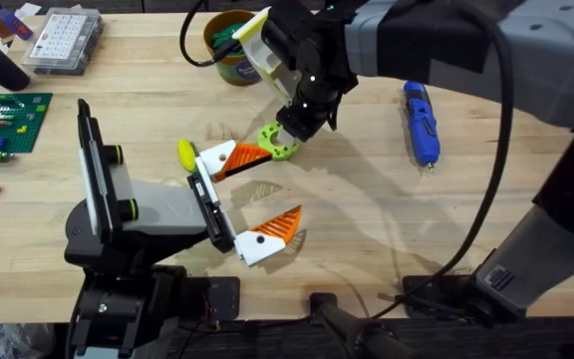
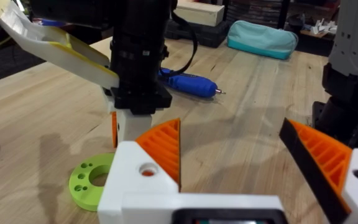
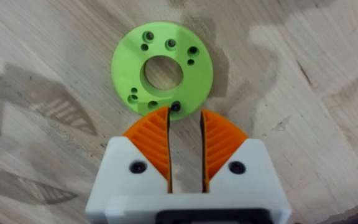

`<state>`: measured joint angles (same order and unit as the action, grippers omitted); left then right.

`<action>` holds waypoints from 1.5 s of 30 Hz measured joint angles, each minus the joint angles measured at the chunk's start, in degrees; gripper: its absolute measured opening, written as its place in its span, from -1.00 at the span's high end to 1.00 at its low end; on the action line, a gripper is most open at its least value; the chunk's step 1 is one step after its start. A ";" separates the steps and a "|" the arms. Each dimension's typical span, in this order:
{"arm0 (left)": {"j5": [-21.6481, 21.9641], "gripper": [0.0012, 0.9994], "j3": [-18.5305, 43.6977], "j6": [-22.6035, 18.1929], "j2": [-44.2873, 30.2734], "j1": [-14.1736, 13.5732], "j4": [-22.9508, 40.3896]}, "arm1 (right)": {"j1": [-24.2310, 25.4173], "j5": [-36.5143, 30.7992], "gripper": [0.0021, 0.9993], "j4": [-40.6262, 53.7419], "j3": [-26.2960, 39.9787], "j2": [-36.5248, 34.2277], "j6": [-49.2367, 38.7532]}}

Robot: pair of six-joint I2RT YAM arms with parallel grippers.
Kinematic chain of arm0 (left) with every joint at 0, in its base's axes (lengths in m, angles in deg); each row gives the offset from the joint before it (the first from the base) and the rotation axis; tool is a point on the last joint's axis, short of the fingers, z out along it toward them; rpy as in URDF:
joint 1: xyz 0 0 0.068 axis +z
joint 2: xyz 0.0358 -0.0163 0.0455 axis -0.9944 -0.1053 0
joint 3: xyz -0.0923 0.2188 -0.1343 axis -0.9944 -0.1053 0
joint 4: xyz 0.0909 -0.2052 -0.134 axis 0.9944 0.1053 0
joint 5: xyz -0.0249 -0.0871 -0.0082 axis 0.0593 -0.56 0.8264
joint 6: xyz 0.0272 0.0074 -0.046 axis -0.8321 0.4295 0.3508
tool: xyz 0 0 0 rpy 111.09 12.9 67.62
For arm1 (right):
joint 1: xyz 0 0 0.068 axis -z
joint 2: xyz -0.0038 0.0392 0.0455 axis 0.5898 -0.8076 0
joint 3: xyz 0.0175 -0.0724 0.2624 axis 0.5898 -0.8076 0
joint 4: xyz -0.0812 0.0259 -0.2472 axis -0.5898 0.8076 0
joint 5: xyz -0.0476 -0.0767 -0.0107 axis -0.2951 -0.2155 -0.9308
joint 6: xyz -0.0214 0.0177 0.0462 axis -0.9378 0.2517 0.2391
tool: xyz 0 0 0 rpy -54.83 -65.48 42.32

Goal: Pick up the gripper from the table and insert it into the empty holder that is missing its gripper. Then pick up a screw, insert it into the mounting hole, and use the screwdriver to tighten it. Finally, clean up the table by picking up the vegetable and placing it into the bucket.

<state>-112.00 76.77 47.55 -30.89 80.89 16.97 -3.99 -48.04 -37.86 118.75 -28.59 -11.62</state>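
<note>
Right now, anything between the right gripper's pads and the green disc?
Nothing. In the right wrist view the right gripper hangs directly over the near rim of the green disc, with bare table around.

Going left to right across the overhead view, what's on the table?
Green building plate → clear parts box → left gripper, jaws open → green disc, with the right gripper over it → blue screwdriver.
</note>
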 joint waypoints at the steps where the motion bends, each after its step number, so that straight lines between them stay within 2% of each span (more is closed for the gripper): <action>1: 0.00 -0.98 0.00 0.00 0.01 0.00 0.04 | 0.02 0.02 0.52 0.08 -0.02 0.00 0.00; 19: 0.00 -0.98 0.00 0.00 0.00 0.00 0.21 | 0.02 3.27 0.52 -0.72 -0.02 0.00 -0.02; 45: 0.00 -0.98 0.00 0.00 0.00 0.00 0.21 | 0.02 3.25 0.52 -2.07 -0.24 0.00 -0.28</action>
<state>-112.00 76.77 47.55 -30.89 80.89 17.17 -3.98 -44.78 -39.93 118.51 -28.59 -11.90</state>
